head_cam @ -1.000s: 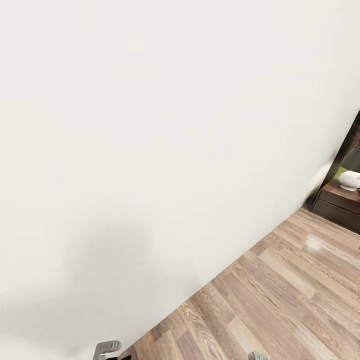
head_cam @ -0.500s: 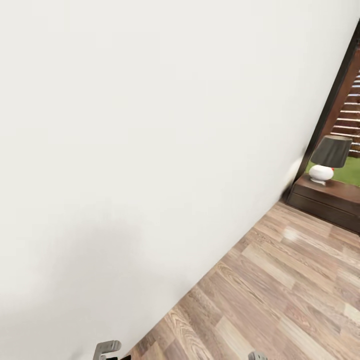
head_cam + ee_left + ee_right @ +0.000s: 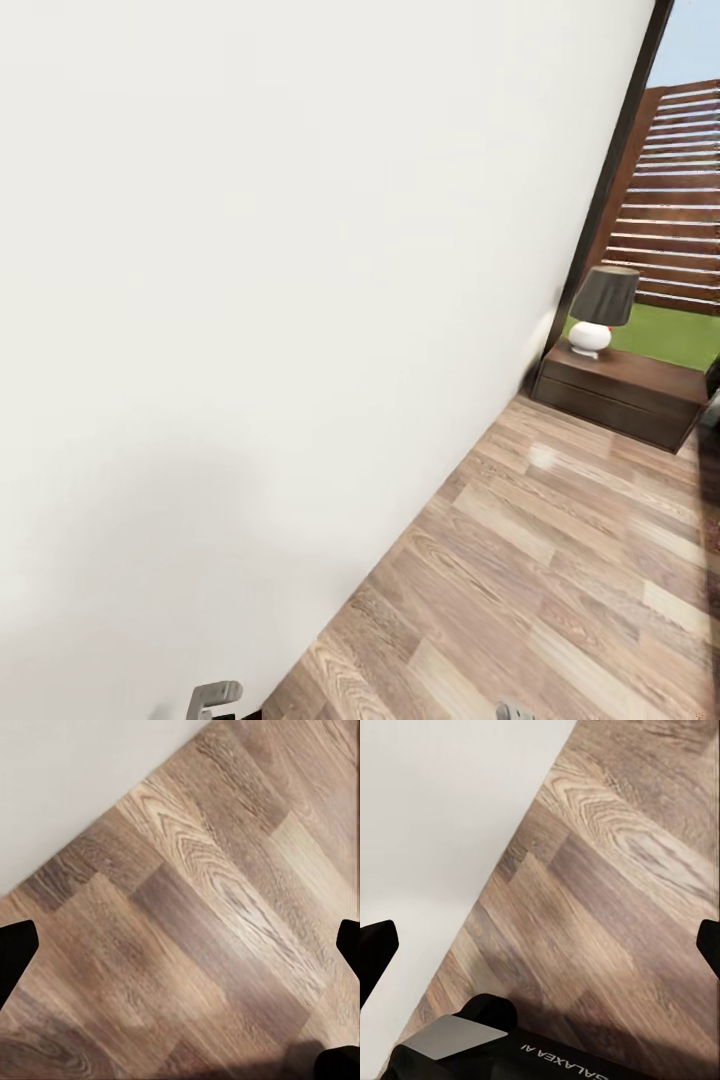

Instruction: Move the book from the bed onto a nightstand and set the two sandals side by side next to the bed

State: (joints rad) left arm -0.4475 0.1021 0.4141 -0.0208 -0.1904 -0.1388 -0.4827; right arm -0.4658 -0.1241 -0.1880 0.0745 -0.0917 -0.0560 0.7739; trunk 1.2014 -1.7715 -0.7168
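The book, the bed and the two sandals are out of view. A low dark reddish-brown nightstand (image 3: 620, 395) stands at the far right against the white wall (image 3: 300, 300), beside a tall dark-framed window (image 3: 610, 190). In the left wrist view, my left gripper (image 3: 180, 945) is open over bare wood-plank floor (image 3: 210, 907), its black fingertips (image 3: 15, 954) wide apart with nothing between them. In the right wrist view, my right gripper (image 3: 540, 945) is also open and empty, above the floor where it meets the wall.
A small lamp (image 3: 598, 308) with a white base and dark shade sits on the nightstand. The white wall runs close along my left side. Wood-plank floor (image 3: 560, 560) stretches towards the right. A robot part (image 3: 472, 1042) lies below the right gripper.
The head camera has swung right: the wall slid left, and the nightstand, lamp and window have come further into the picture. Both grippers look the same.
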